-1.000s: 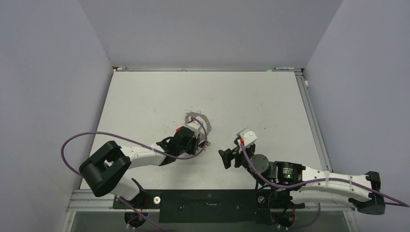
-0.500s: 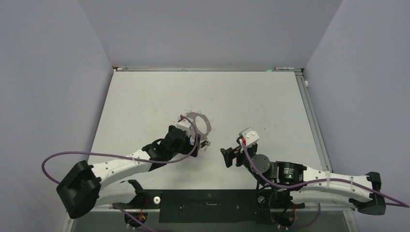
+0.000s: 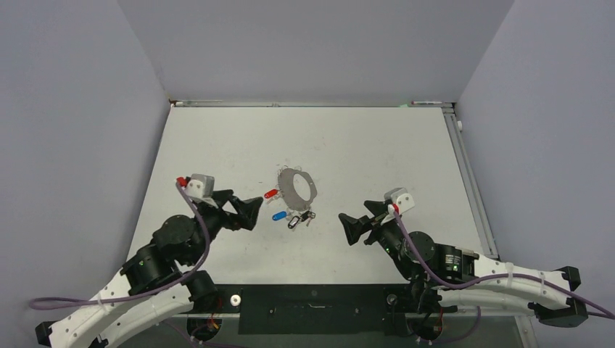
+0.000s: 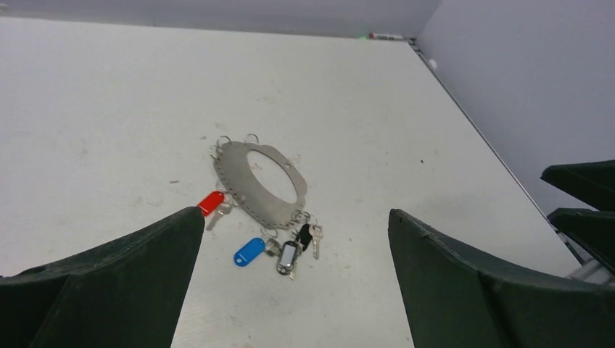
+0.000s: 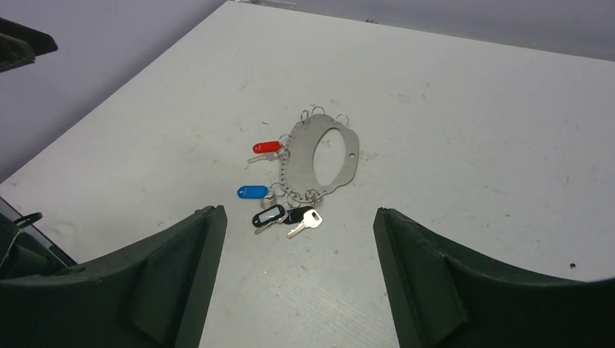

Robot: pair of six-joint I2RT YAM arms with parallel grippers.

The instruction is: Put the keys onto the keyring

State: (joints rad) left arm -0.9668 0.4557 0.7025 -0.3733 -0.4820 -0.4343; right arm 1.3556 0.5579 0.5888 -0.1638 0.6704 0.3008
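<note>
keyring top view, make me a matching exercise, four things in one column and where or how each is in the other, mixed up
Things:
1. red tag
2. blue tag
3. keys
4. left gripper

Places or states:
a. open, holding nothing, left of the tags
b. at the near rim of the keyring, black and silvery
c. at the keyring's left rim, farther from the arms than the other tag
d. just left of the keys

Pairs: 1-c, 2-d, 3-b, 4-a
</note>
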